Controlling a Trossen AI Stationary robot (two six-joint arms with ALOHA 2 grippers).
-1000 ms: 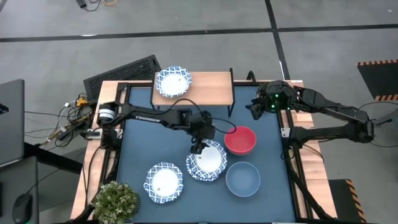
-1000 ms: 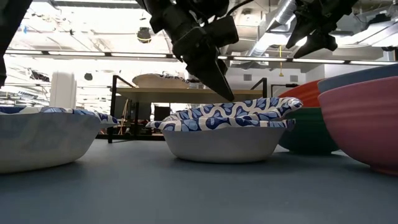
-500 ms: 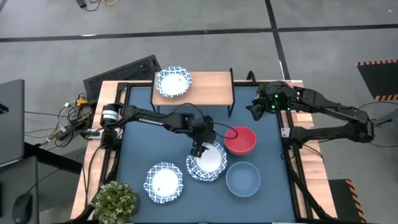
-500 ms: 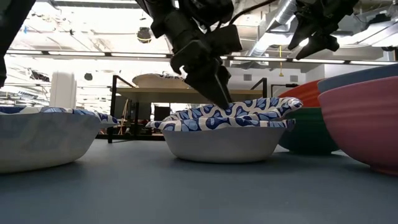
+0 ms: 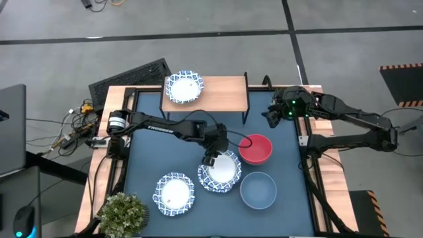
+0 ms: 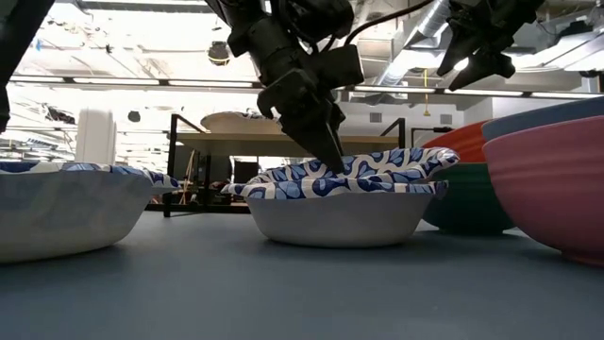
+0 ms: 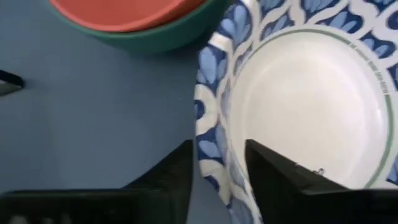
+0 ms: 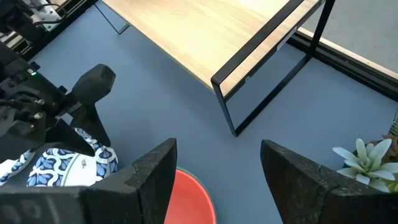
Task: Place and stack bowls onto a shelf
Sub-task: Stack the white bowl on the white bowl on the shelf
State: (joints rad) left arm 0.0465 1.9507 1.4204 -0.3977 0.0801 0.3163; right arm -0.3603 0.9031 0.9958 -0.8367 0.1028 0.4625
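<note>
A white bowl with a blue lattice rim (image 5: pixel 221 172) rests by its base on the blue table, mid-table. My left gripper (image 5: pixel 211 158) is down at its far-left rim and closing on it. A second patterned bowl (image 5: pixel 175 193) sits at near left. A third (image 5: pixel 184 87) stands on the left end of the wooden shelf (image 5: pixel 221 94). A red bowl (image 5: pixel 255 149) is nested in a green one (image 7: pixel 155 38). A pale blue bowl (image 5: pixel 258 190) lies at near right. My right gripper (image 5: pixel 271 118) hovers open by the shelf's right end. My left gripper straddles the patterned rim (image 7: pixel 210 140) at the bowl's far-left side. One finger (image 7: pixel 267 171) is inside the bowl and the other (image 7: pixel 177 177) is outside. The fingers come from above, slanting down (image 6: pixel 332 162). The bowl still stands on the table (image 6: pixel 344 203).
A potted plant (image 5: pixel 123 213) stands at the near-left corner. The red and green nested bowls sit close to the middle bowl's far-right side. The shelf's middle and right part shows bare wood. A wooden border (image 5: pixel 330 192) frames the blue table.
My left gripper has come down a little onto the middle bowl's rim, and its fingers have drawn together around it. The bowl has stayed where it was on the table.
</note>
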